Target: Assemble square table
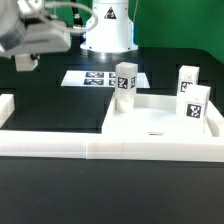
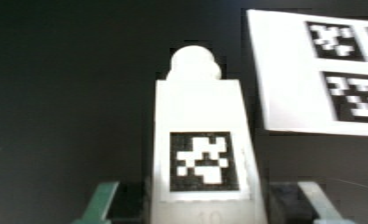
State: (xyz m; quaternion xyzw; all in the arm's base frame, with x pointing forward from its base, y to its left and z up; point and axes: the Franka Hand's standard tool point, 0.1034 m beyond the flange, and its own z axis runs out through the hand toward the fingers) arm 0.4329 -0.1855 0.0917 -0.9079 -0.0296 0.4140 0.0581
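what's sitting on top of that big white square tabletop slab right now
In the exterior view, three short white tagged legs stand upright on the thick white square plastic slab. Whatever lies directly beneath them is covered.

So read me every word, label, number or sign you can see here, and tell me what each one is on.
No words, brands or numbers can be read.
Only black-and-white tag patterns, no letters, on:
the leg in the gripper;
three standing legs;
the marker board.
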